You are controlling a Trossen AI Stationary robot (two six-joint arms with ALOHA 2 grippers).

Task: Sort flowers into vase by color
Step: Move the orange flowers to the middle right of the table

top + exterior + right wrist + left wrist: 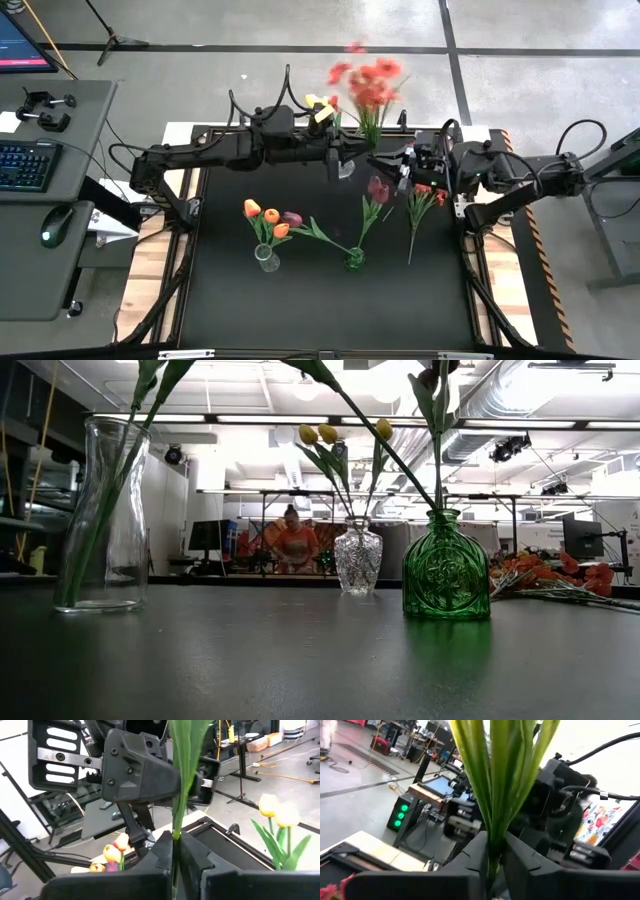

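Flowers with red heads [368,85] hang as a bunch above the far middle of the tabletop [330,300], their green stems running down between the two arms. The left fingers [492,865] are clenched on the stems, which rise straight out of the slit between them in the left wrist view. The right fingers [175,855] are also clenched on a green stem, directly facing the left gripper. Both grippers [345,160] [395,165] meet at the same point in the high view, just beside each other.

The step in hand appears to be a handover or a separation of one stem from the bunch. To do it well:

- Keep one grip firm before the other lets go, so the stems do not drop.
- Pull along the stem line, not across it; thin stems probably bend easily.
- Confirm head colour before choosing a vase.

On the tabletop below stand a clear vase [266,258] with orange tulips [265,215], a green vase [354,260] with maroon tulips [378,188], and a small cut-glass vase [357,560] with yellow tulips [328,433]. More loose red flowers lie near the right arm.
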